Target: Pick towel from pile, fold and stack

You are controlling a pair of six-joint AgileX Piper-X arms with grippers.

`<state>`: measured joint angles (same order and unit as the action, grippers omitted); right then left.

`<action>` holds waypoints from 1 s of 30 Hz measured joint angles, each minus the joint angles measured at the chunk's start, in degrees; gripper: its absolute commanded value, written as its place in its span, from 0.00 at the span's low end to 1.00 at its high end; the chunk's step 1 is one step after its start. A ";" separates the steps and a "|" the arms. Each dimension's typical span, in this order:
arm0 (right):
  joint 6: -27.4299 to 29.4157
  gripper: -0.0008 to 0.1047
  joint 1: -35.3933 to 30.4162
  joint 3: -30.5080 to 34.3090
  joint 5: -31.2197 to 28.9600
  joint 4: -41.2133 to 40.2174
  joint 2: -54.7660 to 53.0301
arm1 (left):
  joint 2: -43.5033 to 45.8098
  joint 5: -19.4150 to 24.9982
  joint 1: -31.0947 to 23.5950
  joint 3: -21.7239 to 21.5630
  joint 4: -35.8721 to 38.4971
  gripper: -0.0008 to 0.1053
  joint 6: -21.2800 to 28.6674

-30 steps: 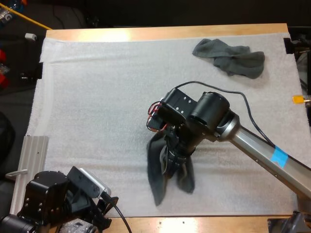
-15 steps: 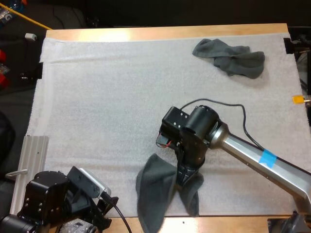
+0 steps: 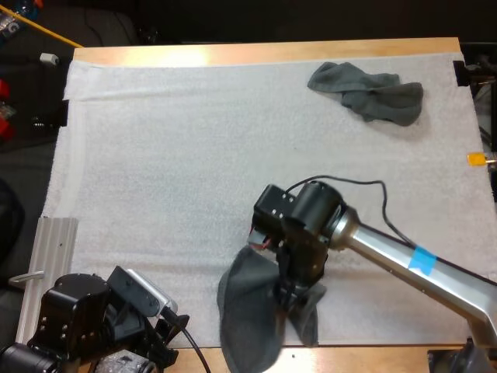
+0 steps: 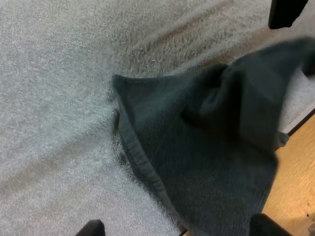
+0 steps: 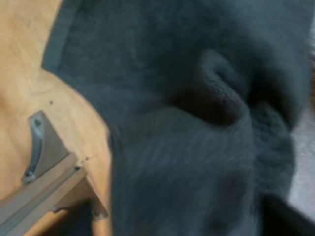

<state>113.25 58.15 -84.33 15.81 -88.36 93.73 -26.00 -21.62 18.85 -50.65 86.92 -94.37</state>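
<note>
Right gripper [image 3: 289, 294] is wide open over the towel [image 3: 245, 311], above a bunched ridge near its middle. Rest of the towel spreads flat at the mat's [image 3: 171, 155] near edge, right of centre, and its near corner hangs past the mat onto the bare wood tabletop [image 3: 264, 53]. Left wrist view: the same towel [image 4: 211, 162] w/ its hemmed edge lying on the mat. Left gripper [image 4: 178, 227] is wide apart, holding nothing, above the mat just beside the towel. 2nd towel [image 3: 369, 92], crumpled, sits at the mat's far right, well apart.
</note>
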 measured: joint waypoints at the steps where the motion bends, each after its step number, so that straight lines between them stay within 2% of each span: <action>1: 0.28 0.72 0.54 0.00 -0.05 0.00 0.00 | 0.00 0.00 0.00 0.00 0.00 0.55 0.00; 5: 0.21 0.67 1.02 0.00 -3.81 1.45 0.00 | 0.00 0.00 0.00 0.00 0.00 0.55 0.00; 8: -2.35 0.67 -0.27 0.00 -9.09 7.43 0.01 | 0.00 0.00 0.00 0.00 0.00 0.55 0.00; 13: -6.21 0.67 -3.25 0.00 -10.62 19.32 1.57 | 0.00 0.00 0.00 0.00 0.22 0.55 -0.34; 20: -7.91 0.67 -4.89 0.00 -10.35 25.26 9.05 | 0.00 -0.27 0.00 0.00 0.87 0.55 -3.68; 26: -8.89 0.67 -4.89 0.00 -7.21 27.31 15.78 | 0.00 -3.44 0.00 0.00 1.01 0.55 -3.88; 28: -9.74 0.64 -4.89 0.00 -5.94 28.60 17.36 | 0.00 -3.45 0.00 0.00 1.04 0.55 -3.90; 30: -11.00 0.56 -4.89 0.00 -4.38 29.84 18.55 | 0.00 -3.48 0.00 0.00 1.20 0.55 -3.95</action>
<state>102.25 53.25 -84.33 11.44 -58.52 112.28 -26.00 -25.10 18.85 -50.65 88.12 -98.32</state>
